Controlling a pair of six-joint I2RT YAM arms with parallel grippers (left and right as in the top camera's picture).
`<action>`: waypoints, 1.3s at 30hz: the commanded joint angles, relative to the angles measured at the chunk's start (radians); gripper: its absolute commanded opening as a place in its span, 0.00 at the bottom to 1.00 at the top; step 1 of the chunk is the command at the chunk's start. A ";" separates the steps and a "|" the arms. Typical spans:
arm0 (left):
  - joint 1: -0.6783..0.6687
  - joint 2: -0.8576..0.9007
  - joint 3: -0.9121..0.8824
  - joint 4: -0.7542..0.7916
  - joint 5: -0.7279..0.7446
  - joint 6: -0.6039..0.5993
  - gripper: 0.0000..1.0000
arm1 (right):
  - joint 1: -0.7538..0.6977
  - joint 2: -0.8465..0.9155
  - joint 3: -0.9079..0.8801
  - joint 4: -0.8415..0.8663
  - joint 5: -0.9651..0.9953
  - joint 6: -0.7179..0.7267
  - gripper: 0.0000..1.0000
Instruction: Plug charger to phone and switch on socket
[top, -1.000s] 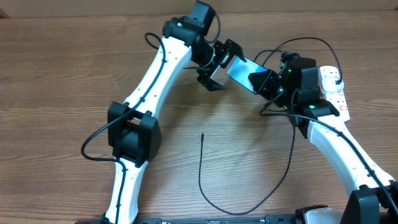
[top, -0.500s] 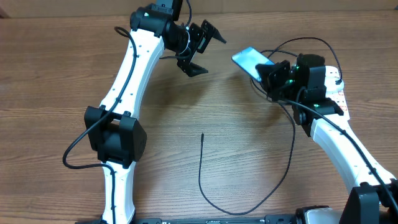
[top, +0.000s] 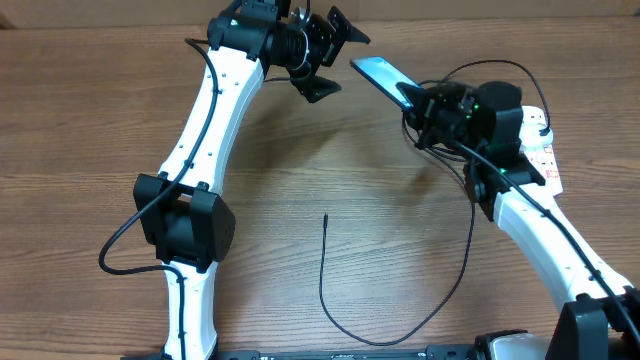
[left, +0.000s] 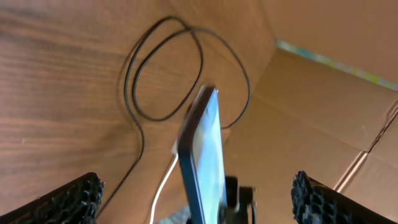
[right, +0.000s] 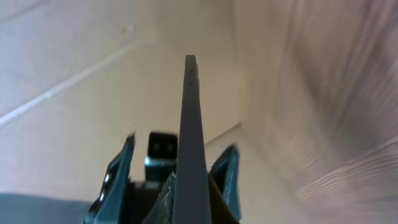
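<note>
The phone (top: 378, 72), with its blue screen, is lifted off the table and tilted at the back right. My right gripper (top: 418, 100) is shut on its lower end. In the right wrist view the phone (right: 191, 124) stands edge-on between the right gripper's fingers (right: 179, 150). My left gripper (top: 335, 58) is open and empty, just left of the phone and apart from it. In the left wrist view the phone (left: 202, 149) shows edge-on ahead of the open left jaws (left: 202, 202). The charger (top: 322, 270) lies loose on the table, its tip pointing up at the middle. The socket (top: 538, 150) lies at the right edge.
The charger cable loops behind the right arm (top: 480, 68) and shows as coils on the table in the left wrist view (left: 161, 74). A white cord (left: 163, 186) runs beside it. Cardboard walls (left: 336, 87) stand at the table's back edge.
My left gripper has pulled back up and to the left. My right gripper has raised the phone and tipped it up and to the left.
</note>
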 joint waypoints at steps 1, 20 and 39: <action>-0.020 -0.031 0.025 0.014 -0.055 -0.022 1.00 | 0.031 -0.010 0.027 0.051 0.026 0.058 0.04; -0.053 -0.031 0.025 0.014 -0.126 -0.062 0.97 | 0.101 -0.010 0.027 0.096 0.089 0.096 0.04; -0.062 -0.031 0.024 0.016 -0.133 -0.086 0.56 | 0.115 -0.010 0.027 0.124 0.074 0.130 0.04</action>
